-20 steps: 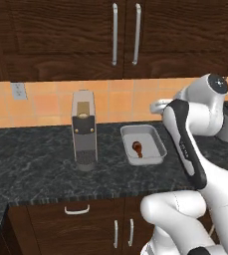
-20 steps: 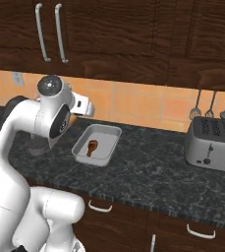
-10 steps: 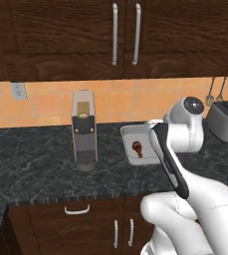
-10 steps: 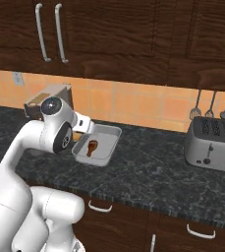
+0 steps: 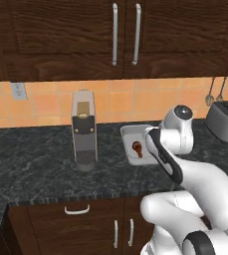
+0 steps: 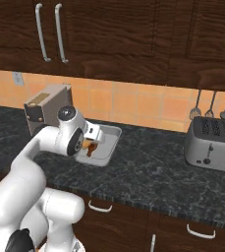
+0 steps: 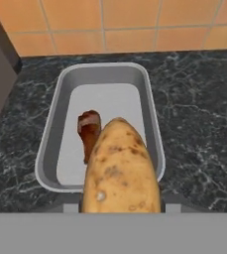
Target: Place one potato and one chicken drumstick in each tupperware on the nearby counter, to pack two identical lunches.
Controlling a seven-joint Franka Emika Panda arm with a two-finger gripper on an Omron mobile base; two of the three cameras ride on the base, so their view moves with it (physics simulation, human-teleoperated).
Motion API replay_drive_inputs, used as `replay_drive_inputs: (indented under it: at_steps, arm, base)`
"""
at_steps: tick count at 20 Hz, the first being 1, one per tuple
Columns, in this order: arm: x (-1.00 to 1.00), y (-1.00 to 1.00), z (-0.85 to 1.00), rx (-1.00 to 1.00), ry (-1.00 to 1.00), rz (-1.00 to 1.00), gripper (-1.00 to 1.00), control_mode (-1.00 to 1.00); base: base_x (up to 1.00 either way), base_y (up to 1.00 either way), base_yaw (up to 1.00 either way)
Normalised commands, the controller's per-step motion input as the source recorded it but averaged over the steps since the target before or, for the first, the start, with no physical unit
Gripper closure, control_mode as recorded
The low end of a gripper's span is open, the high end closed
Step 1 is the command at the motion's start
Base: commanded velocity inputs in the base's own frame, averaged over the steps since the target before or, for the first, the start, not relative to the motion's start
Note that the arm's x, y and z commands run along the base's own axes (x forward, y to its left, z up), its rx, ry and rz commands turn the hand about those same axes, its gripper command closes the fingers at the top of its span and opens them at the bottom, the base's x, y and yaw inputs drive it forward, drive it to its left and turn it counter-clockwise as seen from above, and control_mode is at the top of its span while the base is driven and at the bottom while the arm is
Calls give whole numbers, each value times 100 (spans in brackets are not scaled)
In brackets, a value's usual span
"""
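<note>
Gripper (image 7: 121,206) is pinching a potato (image 7: 121,166), which sits between the jaws and fills the lower middle of the hand view; the finger tips themselves are mostly hidden behind it, just grey stubs showing at either side of its base. Potato is yellow-tan with brown speckles, long axis pointing away from the camera, held over the near end of the tupperware (image 7: 50,134). The tray is pale grey with a raised rim and rounded corners, resting flat on the counter (image 7: 194,114) close to the orange tile backsplash (image 7: 130,22). Inside it lies one drumstick (image 7: 89,133), dark red-brown, lying left of centre on the tray floor, partly covered from view by the potato. Whether potato touches drumstick or tray cannot be told. In the left base view the arm (image 5: 172,149) bends over the right side of the tray (image 5: 130,133), drumstick (image 5: 137,148) visible inside. A coffee machine (image 5: 83,130) stands on the counter left of the tray, near but apart. Toaster (image 6: 214,143) sits well off to the right, utensils (image 6: 211,106) hanging on the wall above it. Cabinets (image 6: 114,34) run overhead, drawers (image 6: 133,221) under the counter.
</note>
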Motion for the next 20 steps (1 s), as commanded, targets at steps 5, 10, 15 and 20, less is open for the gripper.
replay_drive_inputs:
  at_steps: [5,10,15,20]
  arm:
    - [35,0,-28,0,0,0,100,-100]
    - [37,-3,-41,0,0,0,100,-100]
    - [43,-10,-45,0,0,0,100,-100]
    - [49,-5,-30,0,0,0,100,-100]
  base:
    - [0,0,0]
    - [0,0,0]
    - [0,0,0]
    - [0,0,0]
